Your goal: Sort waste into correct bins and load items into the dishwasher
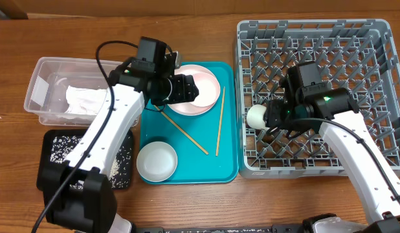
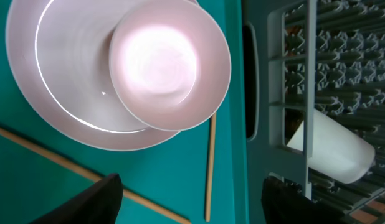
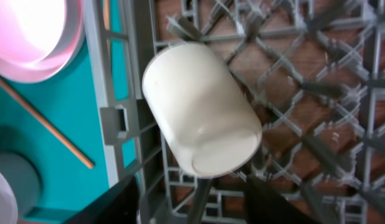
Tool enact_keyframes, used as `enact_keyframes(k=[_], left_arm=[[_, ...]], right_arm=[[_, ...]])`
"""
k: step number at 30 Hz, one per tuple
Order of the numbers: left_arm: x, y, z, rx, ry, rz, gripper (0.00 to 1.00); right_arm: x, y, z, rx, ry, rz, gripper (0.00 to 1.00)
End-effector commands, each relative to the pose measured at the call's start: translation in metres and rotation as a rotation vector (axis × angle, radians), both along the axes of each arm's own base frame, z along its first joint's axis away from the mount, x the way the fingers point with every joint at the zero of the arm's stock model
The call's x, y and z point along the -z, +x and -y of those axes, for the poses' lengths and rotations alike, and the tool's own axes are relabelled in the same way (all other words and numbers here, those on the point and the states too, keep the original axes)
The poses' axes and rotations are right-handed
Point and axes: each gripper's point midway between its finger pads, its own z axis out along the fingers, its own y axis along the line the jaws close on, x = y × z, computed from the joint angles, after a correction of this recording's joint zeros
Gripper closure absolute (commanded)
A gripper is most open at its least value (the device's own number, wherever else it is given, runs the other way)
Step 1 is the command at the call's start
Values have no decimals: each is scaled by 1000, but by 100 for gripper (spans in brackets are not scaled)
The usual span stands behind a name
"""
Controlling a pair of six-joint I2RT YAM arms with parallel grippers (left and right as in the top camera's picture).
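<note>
Starting with the dish rack: it sits on the right side of the table. My right arm comes up from the bottom-right corner and crosses the rack's near wall, wrist turned left. My right gripper is low over the rack's left part. Its fingers are partly closed near the small white cup and grip nothing. The cup lies on its side among the pegs against the rack's left wall, just ahead of them; contact unclear.

The teal tray is just left of the rack. My left arm rises from the bottom-left, crosses the black tray and bends right. My left gripper hovers above the plate, fingers wide apart and empty. The clear tub is at far left with the napkin inside. Rice lies in the black tray. The pinkish-white bowl sits on the plate's right side. The white bowl is upright at the tray's near end. Two chopsticks lie loose on the teal tray.
</note>
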Motion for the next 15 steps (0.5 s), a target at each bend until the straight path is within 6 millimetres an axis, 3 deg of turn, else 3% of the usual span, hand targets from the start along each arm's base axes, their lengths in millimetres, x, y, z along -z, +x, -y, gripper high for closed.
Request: enact_keyframes(k=[1,2,4,12,15], left_arm=[[19,2,0,11,52,-17,28],[22,3,0,11,59,-21,29],[27,5,1,10,63,-27,31],[35,11,3,7,61,-23,31],[34,12,3,7,62,-22,31]], right_arm=[[1,-2,0,68,10,-16,66],[3,-4,0,80,14,-23,78],[8,-4,-3,77,31,-30,86],[17,6,-14,74,50,-15,84],[23,5,-17,68,46,-32,79]])
